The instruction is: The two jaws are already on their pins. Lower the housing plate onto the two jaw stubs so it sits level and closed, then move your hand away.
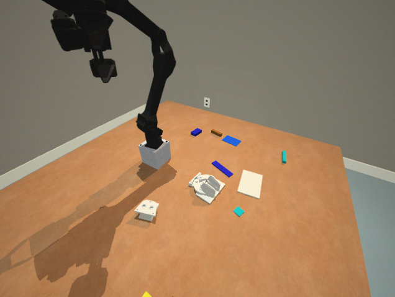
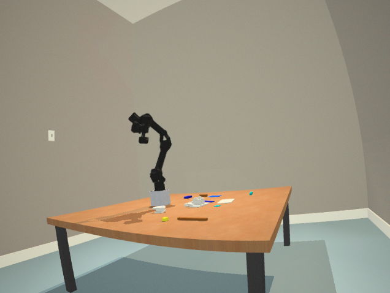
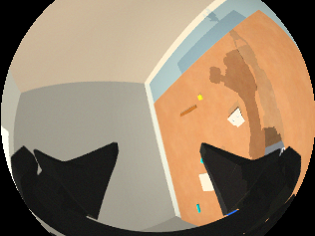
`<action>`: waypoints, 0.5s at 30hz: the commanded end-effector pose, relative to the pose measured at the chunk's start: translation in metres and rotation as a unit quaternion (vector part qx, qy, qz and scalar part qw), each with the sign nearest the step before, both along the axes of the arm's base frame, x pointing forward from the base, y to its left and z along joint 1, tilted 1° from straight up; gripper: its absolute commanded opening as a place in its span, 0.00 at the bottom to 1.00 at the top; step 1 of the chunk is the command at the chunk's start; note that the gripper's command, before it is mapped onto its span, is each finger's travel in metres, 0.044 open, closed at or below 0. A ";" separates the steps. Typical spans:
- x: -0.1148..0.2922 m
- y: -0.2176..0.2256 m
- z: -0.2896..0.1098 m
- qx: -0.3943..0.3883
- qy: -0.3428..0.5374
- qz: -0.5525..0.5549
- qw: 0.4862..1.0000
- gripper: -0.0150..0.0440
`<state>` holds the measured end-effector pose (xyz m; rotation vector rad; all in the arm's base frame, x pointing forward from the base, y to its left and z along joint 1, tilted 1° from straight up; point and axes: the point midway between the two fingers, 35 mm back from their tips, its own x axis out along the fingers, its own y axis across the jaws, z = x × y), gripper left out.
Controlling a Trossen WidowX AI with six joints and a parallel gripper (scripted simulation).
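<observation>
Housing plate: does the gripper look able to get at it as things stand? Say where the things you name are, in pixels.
Probably yes: the gripper (image 1: 104, 71) (image 2: 143, 140) (image 3: 158, 148) is open, and nothing seems to cover the housing plate (image 1: 147, 207) (image 2: 159, 208) (image 3: 236, 118); reach itself is unproven.
</observation>
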<state>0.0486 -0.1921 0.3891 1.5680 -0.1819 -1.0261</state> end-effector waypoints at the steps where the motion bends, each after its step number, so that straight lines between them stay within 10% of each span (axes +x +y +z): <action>1: 0.000 0.000 0.000 0.000 0.000 0.000 1.000 0.98; 15: -0.002 -0.017 -0.020 -0.042 0.087 0.075 0.993 1.00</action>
